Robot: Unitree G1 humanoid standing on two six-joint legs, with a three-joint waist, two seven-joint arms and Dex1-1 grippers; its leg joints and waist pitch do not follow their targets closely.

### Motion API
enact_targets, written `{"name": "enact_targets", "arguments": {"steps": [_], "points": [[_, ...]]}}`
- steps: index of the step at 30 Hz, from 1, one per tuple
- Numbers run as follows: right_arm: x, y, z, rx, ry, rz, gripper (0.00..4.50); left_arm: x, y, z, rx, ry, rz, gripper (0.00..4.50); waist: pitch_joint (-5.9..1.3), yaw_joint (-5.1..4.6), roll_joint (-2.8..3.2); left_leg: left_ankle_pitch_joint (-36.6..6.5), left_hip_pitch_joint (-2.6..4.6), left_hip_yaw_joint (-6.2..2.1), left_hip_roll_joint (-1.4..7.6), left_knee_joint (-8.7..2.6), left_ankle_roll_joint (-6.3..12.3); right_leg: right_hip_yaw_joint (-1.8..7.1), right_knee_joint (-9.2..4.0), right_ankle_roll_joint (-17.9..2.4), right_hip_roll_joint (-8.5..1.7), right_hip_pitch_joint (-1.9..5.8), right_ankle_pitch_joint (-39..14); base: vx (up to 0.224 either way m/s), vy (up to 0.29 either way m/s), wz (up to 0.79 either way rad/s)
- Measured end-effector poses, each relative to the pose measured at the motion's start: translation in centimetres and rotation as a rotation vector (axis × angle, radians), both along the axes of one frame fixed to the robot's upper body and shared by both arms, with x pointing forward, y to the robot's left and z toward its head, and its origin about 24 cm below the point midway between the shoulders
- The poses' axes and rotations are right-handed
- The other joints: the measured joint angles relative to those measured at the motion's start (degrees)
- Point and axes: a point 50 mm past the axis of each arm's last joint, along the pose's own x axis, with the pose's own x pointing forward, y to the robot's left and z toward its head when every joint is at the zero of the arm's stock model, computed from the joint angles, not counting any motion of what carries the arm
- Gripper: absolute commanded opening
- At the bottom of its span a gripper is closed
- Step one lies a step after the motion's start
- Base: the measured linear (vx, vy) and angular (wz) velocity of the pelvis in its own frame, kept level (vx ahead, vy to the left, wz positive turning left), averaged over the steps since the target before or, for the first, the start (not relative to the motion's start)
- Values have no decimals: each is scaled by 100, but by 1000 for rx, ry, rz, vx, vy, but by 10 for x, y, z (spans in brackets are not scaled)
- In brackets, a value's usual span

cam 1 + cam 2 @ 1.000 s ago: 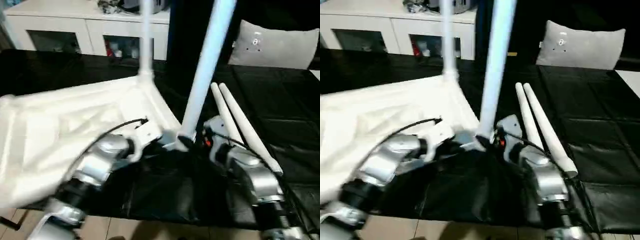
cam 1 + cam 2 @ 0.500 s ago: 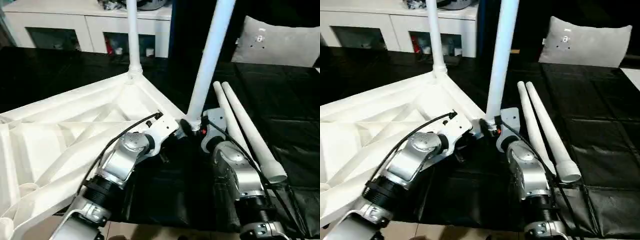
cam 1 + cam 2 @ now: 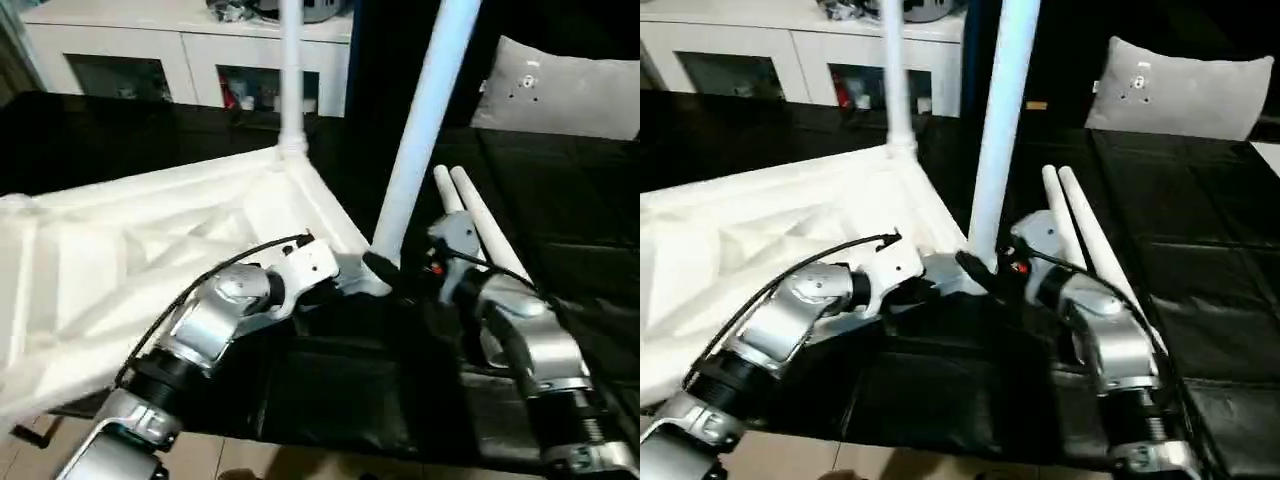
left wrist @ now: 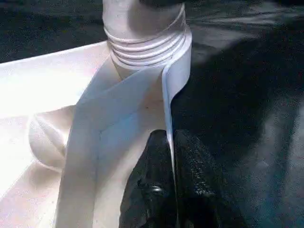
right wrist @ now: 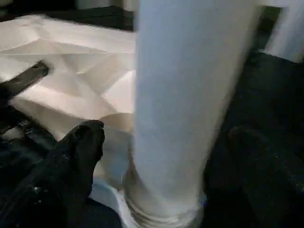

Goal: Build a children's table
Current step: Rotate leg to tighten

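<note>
Children's table [image 3: 150,250] lies inverted on the bench [image 3: 560,220], two legs socketed. Left pincer [image 4: 168,190] clamps its corner rim. Right pincer [image 5: 156,156] straddles the nearer leg [image 3: 425,110], fingers spread. Judged light, rigid, smooth plastic; grip low by the socket.

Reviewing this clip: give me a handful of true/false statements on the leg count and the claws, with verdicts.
1. Two legs stand upright in corner sockets of the tabletop. True: the far leg and the near leg.
2. Two loose legs lie on the black work table. True.
3. The left claw pinches the tabletop's rim. True.
4. The right claw is far from any leg. False: its fingers flank the near leg.
5. The tabletop rests ribbed side down. False: ribs face up.
</note>
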Motion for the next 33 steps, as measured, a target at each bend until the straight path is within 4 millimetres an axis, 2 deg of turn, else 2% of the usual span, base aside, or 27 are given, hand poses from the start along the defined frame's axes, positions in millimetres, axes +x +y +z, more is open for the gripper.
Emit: {"name": "enact_targets", "arguments": {"steps": [6, 14, 15, 17, 25, 33], "points": [[-8, -15, 2, -96, 35, 177, 445, -5, 17, 2, 35, 14, -118, 0, 0, 20, -1, 0, 2, 0, 1, 2, 0, -2, 2, 0, -1, 4, 0, 0, 0, 0], [-16, -9, -6, -140, 94, 331, 445, -11, 30, 5, 75, 37, -264, 0, -2, 33, -4, 0, 1, 0, 4, 6, 0, -5, 2, 0, -2, 6, 0, 0, 0, 0], [-17, -8, -7, -138, 100, 337, 417, -12, 31, 4, 79, 40, -275, 0, -2, 33, -4, 0, 1, 0, 4, 6, 0, -4, 3, 0, -2, 7, 0, 0, 0, 0], [-17, -8, -7, -133, 109, 344, 417, -13, 31, 4, 81, 42, -284, 0, -2, 33, -4, 0, 1, 0, 4, 8, 0, -5, 3, -1, -2, 7, 0, 0, 0, 0], [-20, -3, -12, -133, 134, 386, 333, -13, 31, 4, 80, 37, -294, 0, -2, 33, -5, 0, 0, 1, 5, 8, 0, -5, 3, 0, -2, 7, 0, 0, 0, 0], [-20, -3, -12, -133, 135, 387, 276, -13, 31, 4, 78, 41, -297, 0, -2, 33, -5, 0, 1, 0, 6, 8, 0, -6, 3, 0, -2, 8, 0, 0, 0, 0]]}}
